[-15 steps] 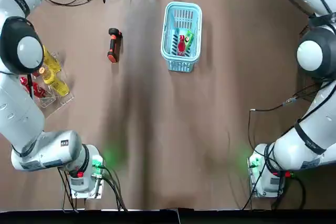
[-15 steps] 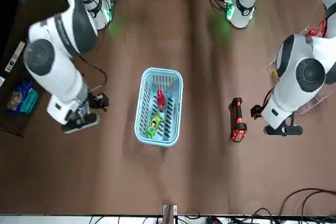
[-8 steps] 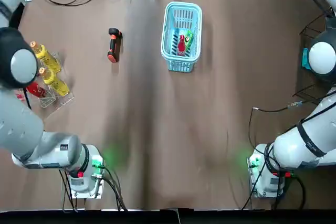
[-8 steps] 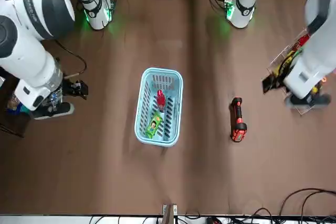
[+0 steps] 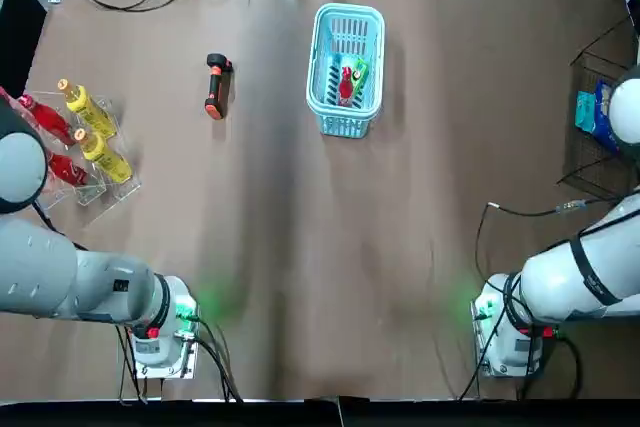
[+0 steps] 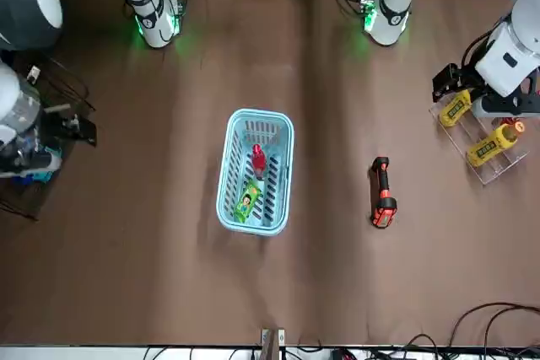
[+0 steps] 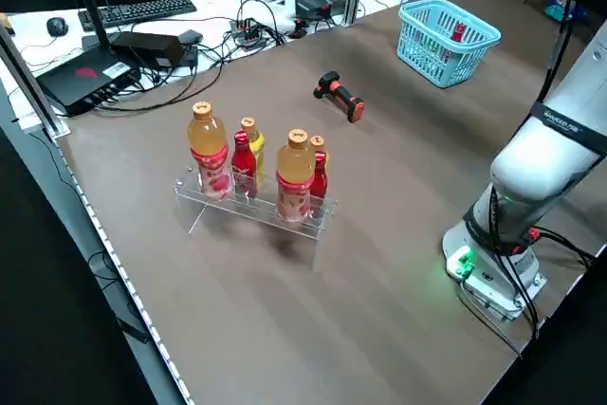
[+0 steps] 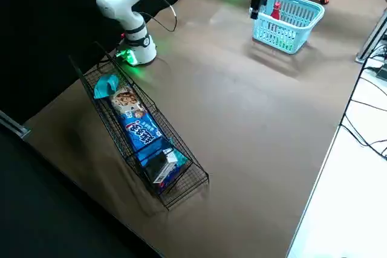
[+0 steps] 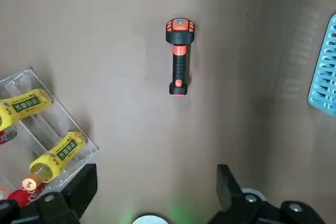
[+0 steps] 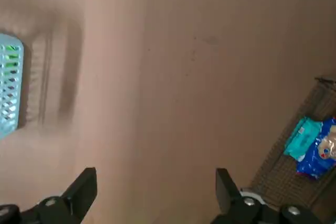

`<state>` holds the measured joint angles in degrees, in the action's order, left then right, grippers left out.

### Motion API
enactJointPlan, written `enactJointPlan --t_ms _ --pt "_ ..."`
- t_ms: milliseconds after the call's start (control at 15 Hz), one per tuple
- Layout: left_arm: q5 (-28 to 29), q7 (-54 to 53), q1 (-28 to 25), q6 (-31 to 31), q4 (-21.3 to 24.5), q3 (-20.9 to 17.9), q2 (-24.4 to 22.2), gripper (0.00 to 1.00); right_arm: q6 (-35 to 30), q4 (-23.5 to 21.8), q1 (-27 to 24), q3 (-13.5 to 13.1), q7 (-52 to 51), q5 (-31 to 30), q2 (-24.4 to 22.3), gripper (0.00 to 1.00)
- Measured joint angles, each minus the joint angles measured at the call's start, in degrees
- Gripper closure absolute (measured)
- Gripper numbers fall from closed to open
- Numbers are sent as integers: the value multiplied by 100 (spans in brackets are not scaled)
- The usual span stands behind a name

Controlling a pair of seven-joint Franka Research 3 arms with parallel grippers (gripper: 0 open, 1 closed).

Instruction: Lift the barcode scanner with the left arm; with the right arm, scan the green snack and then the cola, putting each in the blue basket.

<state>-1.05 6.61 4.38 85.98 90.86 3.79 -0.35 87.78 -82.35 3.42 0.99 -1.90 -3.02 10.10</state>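
The black and orange barcode scanner (image 5: 216, 85) (image 9: 179, 56) lies flat on the brown table, left of the blue basket (image 5: 315, 57) (image 6: 226, 176). Inside the basket lie the green snack (image 5: 359, 71) (image 6: 245, 201) and the red cola bottle (image 5: 345, 86) (image 6: 257, 160). My left gripper (image 9: 155, 174) (image 6: 445, 83) hangs open and empty high over the bottle rack side, well away from the scanner. Open and empty too, my right gripper (image 10: 155, 177) (image 6: 80, 128) hovers high between the basket and the wire rack.
A clear rack (image 5: 115, 190) (image 7: 251, 208) with yellow and red bottles stands at the table's left edge. A wire rack (image 8: 181, 187) (image 5: 600, 172) with snack packs sits at the right edge. Cables run along the far edge. The arm bases (image 5: 160, 332) (image 5: 510, 332) stand at the near edge.
Both arms have swung outward from the middle, the left toward the bottle rack, the right toward the wire rack. Scanner, basket and its contents have not moved.
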Motion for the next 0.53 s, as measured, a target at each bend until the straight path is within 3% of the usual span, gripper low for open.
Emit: enactJointPlan --t_ms 200,533 --pt "0 -98 5 5 15 -1 0 0 172 -606 297 -272 -21 163 -524 1" --pt "28 -120 -2 37 15 -31 0 0 698 -1565 437 -314 -20 178 -1154 1"
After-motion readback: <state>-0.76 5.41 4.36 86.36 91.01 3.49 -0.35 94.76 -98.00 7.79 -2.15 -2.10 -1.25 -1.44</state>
